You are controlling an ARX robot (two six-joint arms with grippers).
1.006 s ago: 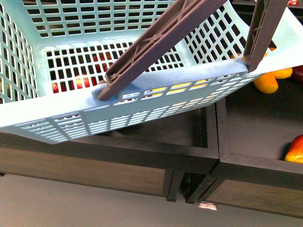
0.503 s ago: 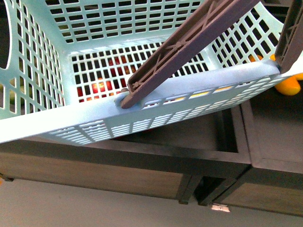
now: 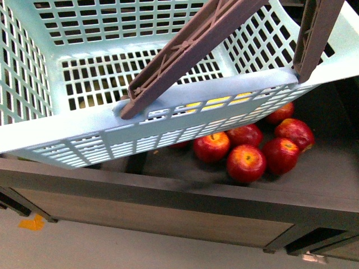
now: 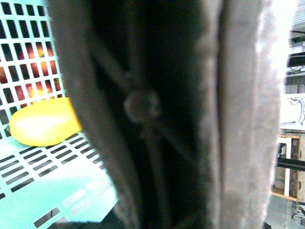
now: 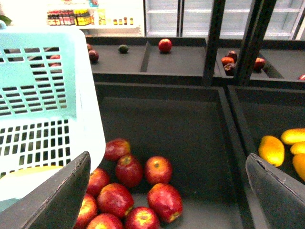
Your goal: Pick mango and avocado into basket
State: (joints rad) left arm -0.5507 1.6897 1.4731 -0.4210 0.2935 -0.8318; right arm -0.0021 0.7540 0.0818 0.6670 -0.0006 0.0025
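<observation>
Two grey handles (image 3: pixel 185 50) slant across the open top of the basket (image 3: pixel 73 131), leaving gaps beside them as the way in. A mango (image 4: pixel 43 121) takes one patch of its slotted floor. Apples (image 3: pixel 245 162) cluster just beside the basket. Past them the bin (image 5: pixel 190 124) floor lies bare up to the divider (image 5: pixel 231 129).

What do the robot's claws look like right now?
Only the right claw shows: two dark grey, matte, wedge-shaped fingers, no cables or markings visible. A blurred grey-brown close-up fills the left wrist view, where no left claw can be made out.
</observation>
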